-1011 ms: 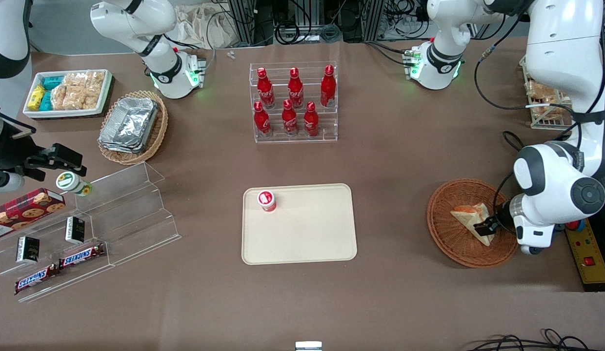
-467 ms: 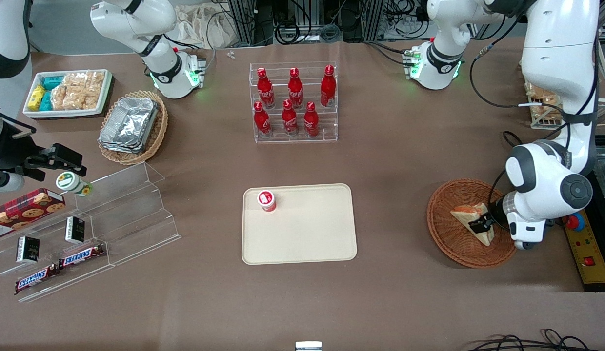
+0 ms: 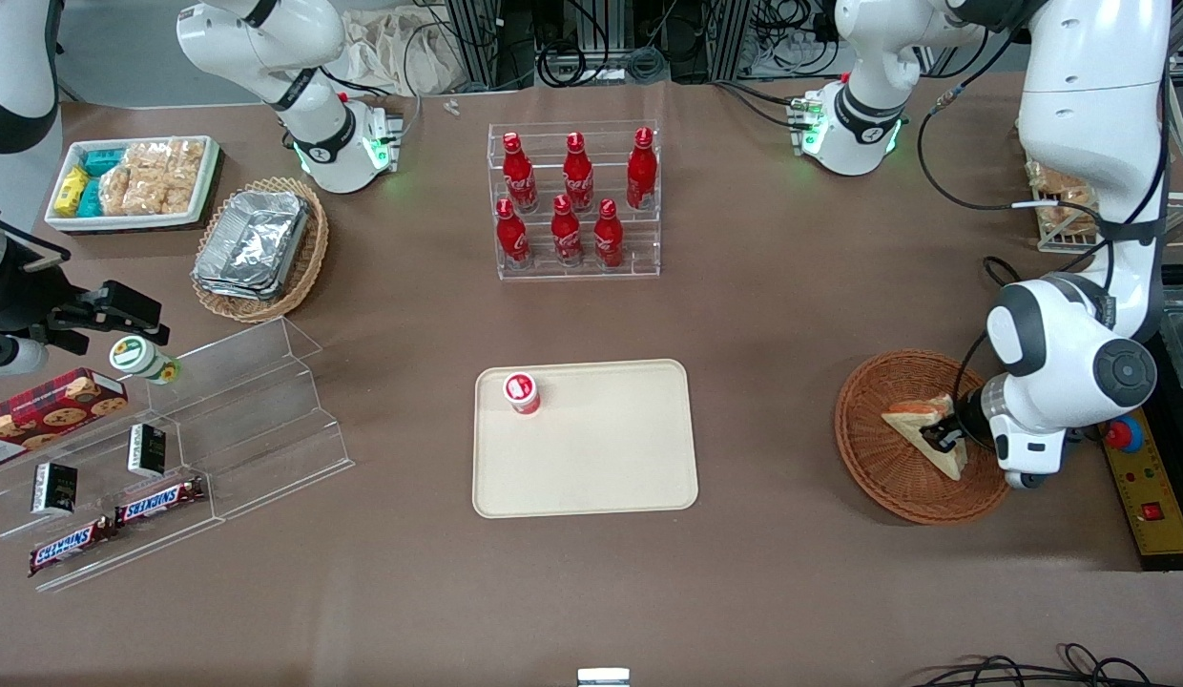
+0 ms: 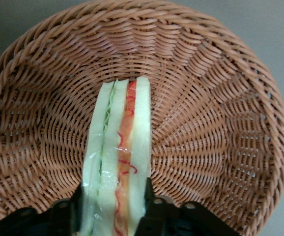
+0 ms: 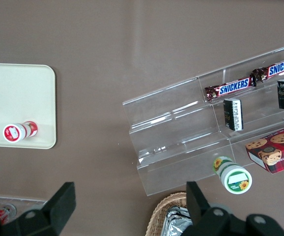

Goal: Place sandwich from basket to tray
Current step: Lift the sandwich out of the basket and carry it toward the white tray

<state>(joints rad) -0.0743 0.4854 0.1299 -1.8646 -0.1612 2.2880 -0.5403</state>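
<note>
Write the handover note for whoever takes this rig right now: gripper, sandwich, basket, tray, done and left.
Gripper: low inside the round reddish-brown wicker basket, one finger on each side of the clear-wrapped triangular white-bread sandwich, shut on it.
Sandwich: in the basket at the working arm's end of the table; the pictures do not settle whether it has left the weave.
Flat beige rectangular tray: mid-table, holding only a small red-and-white cup near one corner.
Done: approach and grasp.
Left: lift, carry to the tray, set down on a bare part, release.
</note>
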